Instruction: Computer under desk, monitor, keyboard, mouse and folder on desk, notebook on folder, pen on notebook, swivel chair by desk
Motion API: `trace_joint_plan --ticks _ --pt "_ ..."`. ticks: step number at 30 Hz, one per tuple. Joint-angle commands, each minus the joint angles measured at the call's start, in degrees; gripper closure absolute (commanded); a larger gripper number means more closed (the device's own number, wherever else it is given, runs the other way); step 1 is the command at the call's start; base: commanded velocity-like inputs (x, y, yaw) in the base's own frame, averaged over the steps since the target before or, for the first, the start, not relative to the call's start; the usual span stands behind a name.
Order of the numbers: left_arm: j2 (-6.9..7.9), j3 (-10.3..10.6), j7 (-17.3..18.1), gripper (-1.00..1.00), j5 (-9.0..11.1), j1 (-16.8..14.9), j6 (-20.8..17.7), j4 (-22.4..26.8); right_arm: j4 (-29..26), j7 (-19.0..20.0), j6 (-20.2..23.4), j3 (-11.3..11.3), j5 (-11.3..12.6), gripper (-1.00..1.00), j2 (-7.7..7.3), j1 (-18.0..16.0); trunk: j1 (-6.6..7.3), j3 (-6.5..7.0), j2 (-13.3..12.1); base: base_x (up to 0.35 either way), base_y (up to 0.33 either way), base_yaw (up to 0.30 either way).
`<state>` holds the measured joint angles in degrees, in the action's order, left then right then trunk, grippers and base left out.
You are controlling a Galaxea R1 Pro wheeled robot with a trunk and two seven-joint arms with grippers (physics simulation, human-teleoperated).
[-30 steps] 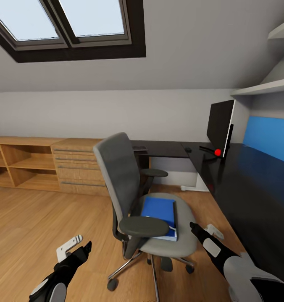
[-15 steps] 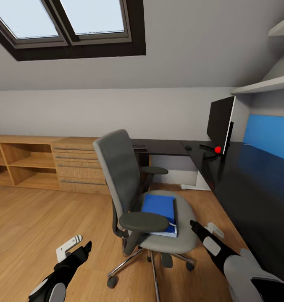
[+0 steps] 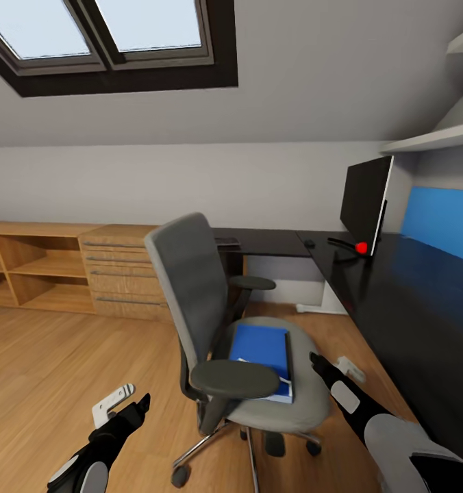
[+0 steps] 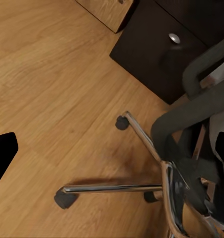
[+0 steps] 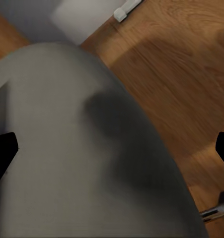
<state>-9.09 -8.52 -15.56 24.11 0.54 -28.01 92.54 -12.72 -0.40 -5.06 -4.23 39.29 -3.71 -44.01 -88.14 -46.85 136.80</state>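
Note:
The grey swivel chair [image 3: 190,287] stands on the wooden floor in front of me, a short way from the long black desk [image 3: 409,308] at the right. The blue folder [image 3: 262,349] lies flat on its seat. The monitor [image 3: 366,202] stands upright on the desk, with the small black mouse [image 3: 309,243] left of it. My left gripper [image 3: 139,405] hangs open low at the chair's left, over its metal base [image 4: 141,186]. My right gripper [image 3: 318,363] is open at the seat's right edge, over the grey seat [image 5: 67,148].
A light wooden chest [image 3: 125,270] with open shelves lines the back wall at left. A small dark flat item [image 3: 228,241] lies on the desk's far corner. The dark drawer unit [image 4: 156,44] stands behind the chair. White fittings [image 3: 350,370] are parts of my grippers.
The whole picture has shifted a little and the chair and desk look slightly nearer, so the camera has moved. Both arms hold the same pose, both grippers open.

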Motion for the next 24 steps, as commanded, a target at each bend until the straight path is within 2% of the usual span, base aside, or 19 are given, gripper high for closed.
trace_joint_plan --ticks 1,6,16,17,24 --pt "-0.01 -0.02 -0.36 -1.00 0.62 -0.01 -0.21 0.10 -0.02 -0.04 -0.10 -0.16 0.23 -1.00 0.02 -0.02 -0.02 -0.05 0.02 0.258 0.000 0.000" --pt "0.01 -0.08 -0.35 -1.00 0.59 -0.01 -0.21 0.10 -0.02 -0.04 -0.11 -0.16 0.26 -1.00 0.02 -0.02 -0.02 -0.05 0.02 0.176 0.000 0.000" --pt "0.00 -0.09 -0.35 -1.00 0.59 -0.01 -0.25 0.10 0.12 -0.04 -0.01 -0.28 0.31 -1.00 -0.01 -0.02 -0.02 -0.11 0.02 0.020 0.000 0.017" --pt "0.03 -0.09 -0.36 -1.00 0.59 -0.01 -0.28 0.10 0.23 -0.02 0.03 -1.78 0.30 -1.00 -0.02 -0.02 -0.02 -0.15 0.02 0.000 0.000 0.113" --pt "0.03 -0.09 -0.42 -1.00 0.59 -0.01 -0.29 0.12 0.32 0.04 0.05 -3.14 0.27 -1.00 0.03 -0.02 -0.02 -0.48 0.02 0.000 0.000 0.150"
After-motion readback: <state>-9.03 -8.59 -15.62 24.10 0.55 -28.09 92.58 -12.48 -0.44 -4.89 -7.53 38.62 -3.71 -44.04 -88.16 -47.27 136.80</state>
